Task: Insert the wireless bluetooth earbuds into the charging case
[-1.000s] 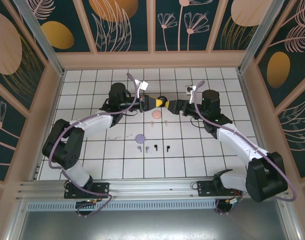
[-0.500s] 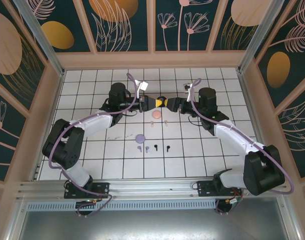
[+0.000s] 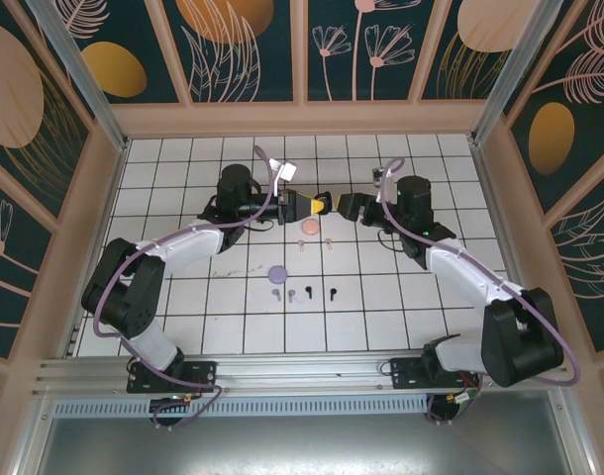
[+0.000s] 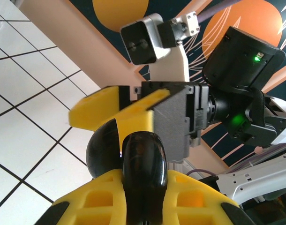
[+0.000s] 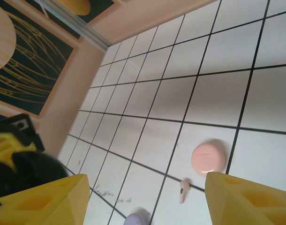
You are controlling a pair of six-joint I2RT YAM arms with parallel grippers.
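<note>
My left gripper (image 4: 143, 192) is shut on a glossy black charging case (image 4: 143, 161), held above the table at the back middle (image 3: 319, 205). Facing it tip to tip, my right gripper (image 3: 340, 207) is open and holds nothing; one of its yellow fingers (image 4: 103, 110) stands just past the case. On the tiles below lie two pale pink earbuds (image 3: 298, 244) (image 3: 328, 241), two lilac ones (image 3: 276, 293) (image 3: 292, 295) and two black ones (image 3: 308, 292) (image 3: 333, 292). One pink earbud (image 5: 182, 191) shows between the right gripper's (image 5: 143, 201) spread fingers.
A round pink case (image 3: 308, 227) (image 5: 208, 157) lies shut under the two grippers, and a round lilac case (image 3: 278, 274) (image 5: 136, 219) lies nearer the front. Peach walls with dark patterned panels close the white tiled table (image 3: 183, 198) on three sides.
My right gripper has stayed close to the left gripper's tips and its jaws have narrowed a little. The left gripper keeps its hold on the black case.
</note>
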